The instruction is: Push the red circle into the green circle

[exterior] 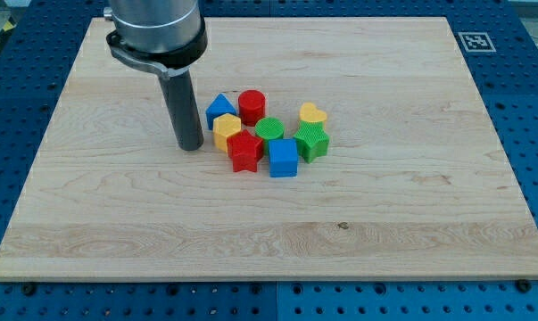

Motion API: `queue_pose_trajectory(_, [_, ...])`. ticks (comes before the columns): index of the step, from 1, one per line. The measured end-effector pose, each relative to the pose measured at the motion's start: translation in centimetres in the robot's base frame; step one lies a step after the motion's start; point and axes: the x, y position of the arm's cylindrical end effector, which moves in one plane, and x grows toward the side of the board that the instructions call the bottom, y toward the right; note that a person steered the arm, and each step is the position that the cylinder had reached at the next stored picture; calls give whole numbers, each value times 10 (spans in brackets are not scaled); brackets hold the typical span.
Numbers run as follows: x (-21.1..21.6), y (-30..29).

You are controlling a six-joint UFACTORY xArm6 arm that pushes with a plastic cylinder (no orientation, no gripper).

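Note:
The red circle [252, 105] stands near the middle of the wooden board [117, 232], just up and left of the green circle [270, 129], nearly touching it. My tip [191, 146] rests on the board to the left of the block cluster, a short way left of the yellow block [226, 130] and down-left of the red circle. It touches no block.
Around the two circles lie a blue triangle-like block [219, 107], a yellow heart [312, 113], a green star-like block [311, 142], a blue cube [283, 159] and a red star-like block [244, 152]. A tag marker [475, 41] sits at the board's top right corner.

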Motion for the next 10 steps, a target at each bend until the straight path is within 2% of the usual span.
queue_pose_trajectory(1, [-9, 7])
queue_pose_trajectory(3, [-54, -39])
queue_pose_trajectory(5, [-48, 19])
queue_pose_trajectory(6, [-49, 26])
queue_pose_trajectory(8, [-80, 39])
queue_pose_trajectory(10, [-68, 64])
